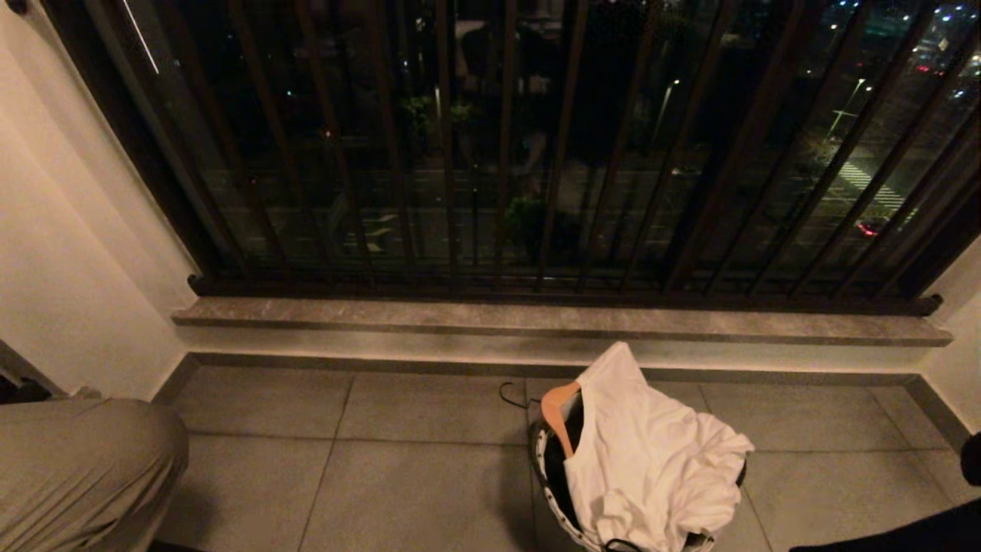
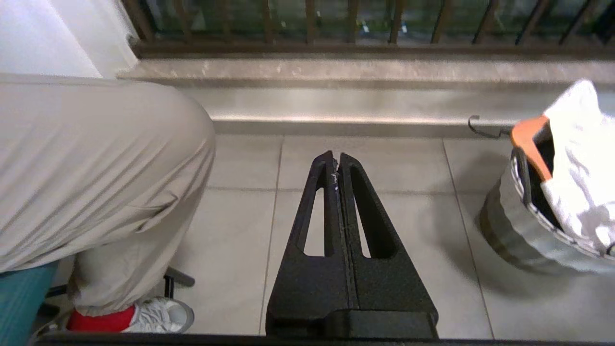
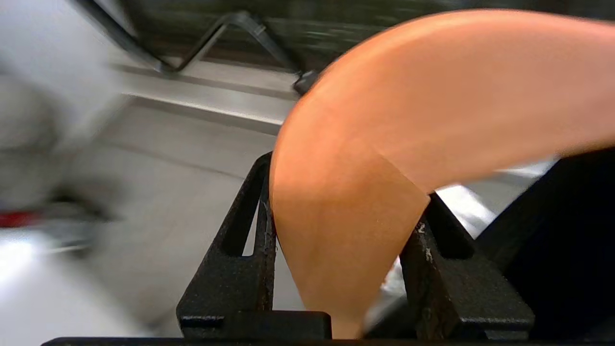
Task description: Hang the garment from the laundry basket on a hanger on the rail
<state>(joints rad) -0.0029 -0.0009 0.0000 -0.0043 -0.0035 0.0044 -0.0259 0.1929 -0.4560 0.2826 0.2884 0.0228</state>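
Down in the head view, the laundry basket (image 1: 546, 468) is sitting on the floor tiles (image 1: 429, 475) below the stone sill (image 1: 536, 320) of the barred window railing (image 1: 498, 153), with a white garment (image 1: 651, 460) spilling over its rim and a wooden hanger (image 1: 558, 418) leaning out beside the cloth, its dark hook (image 1: 512, 395) pointing toward the sill. A person's beige trouser leg (image 1: 84, 468) is showing at the lower left. No writing is readable.

From the left wrist view, the left gripper (image 2: 336, 161) is hanging over bare tiles with its fingers pressed together and nothing between them; the basket, garment and hanger are lying off to one side of it, well apart, and the trouser leg and a white shoe (image 2: 158, 315) on the other side.

From the right wrist view, the right gripper (image 3: 343, 192) is clamping a second orange wooden hanger (image 3: 384, 125) between its two black fingers (image 3: 250, 226), the hanger's metal hook (image 3: 230, 33) reaching ahead of the tips. The surroundings are blurring.
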